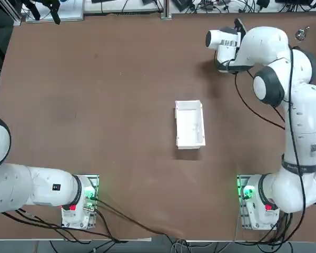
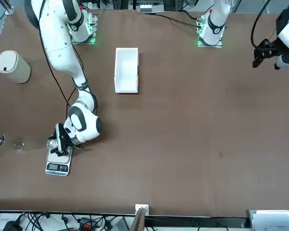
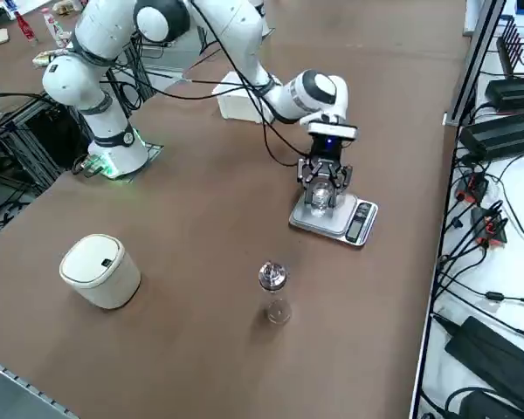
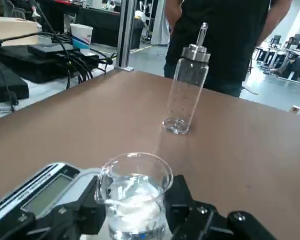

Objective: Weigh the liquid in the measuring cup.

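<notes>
The measuring cup (image 4: 135,195) is a small clear glass beaker with liquid in it. It stands on the flat grey scale (image 3: 341,223), whose display end (image 4: 40,195) points away from the arm. My right gripper (image 3: 321,188) reaches down over the scale, and its black fingers (image 4: 92,200) press against both sides of the cup, shut on it. In the front view the gripper (image 2: 60,142) sits above the scale (image 2: 58,166) with the cup (image 2: 52,143) at its tip. From overhead the arm's wrist (image 1: 226,42) hides both the cup and the scale.
A clear bottle with a metal pourer (image 3: 272,279) stands beside the scale. A white lidded bin (image 3: 100,271) sits farther off. The white tray (image 1: 190,124) lies mid-table. A person in black (image 4: 225,40) stands past the table edge.
</notes>
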Motion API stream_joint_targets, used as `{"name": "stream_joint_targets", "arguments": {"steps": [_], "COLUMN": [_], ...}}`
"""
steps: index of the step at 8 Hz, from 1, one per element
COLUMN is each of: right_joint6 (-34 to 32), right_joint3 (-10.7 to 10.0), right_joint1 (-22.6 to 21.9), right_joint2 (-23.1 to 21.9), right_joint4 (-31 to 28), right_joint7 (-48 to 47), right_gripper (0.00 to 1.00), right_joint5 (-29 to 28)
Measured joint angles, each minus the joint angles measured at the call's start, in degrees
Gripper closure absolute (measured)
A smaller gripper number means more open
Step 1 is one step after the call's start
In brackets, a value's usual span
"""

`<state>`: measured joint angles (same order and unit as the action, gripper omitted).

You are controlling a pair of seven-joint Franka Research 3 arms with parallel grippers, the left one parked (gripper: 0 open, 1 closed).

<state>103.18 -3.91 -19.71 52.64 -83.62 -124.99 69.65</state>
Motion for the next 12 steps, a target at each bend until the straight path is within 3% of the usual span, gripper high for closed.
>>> {"name": "stream_joint_targets", "arguments": {"steps": [2, 3, 4, 6, 9, 12], "right_joint6": [0.12, 0.12, 0.11, -0.01, -3.14, -7.33], "right_joint3": [0.01, 0.1, 0.27, 0.59, 1.15, 0.94], "right_joint1": [0.0, -0.01, -0.12, -0.47, -4.95, -5.96], "right_joint2": [0.42, 0.42, 0.41, 0.11, -4.62, -14.53], "right_joint4": [0.11, 0.2, 0.42, 1.81, 10.03, 12.99], "right_joint7": [0.06, 0.09, 0.24, 3.03, 20.54, 42.93], "right_gripper": [0.26, 0.07, 0.0, 0.0, 0.0, 0.0], "right_joint5": [0.0, -0.1, -0.18, -3.0, -20.84, -34.39]}}
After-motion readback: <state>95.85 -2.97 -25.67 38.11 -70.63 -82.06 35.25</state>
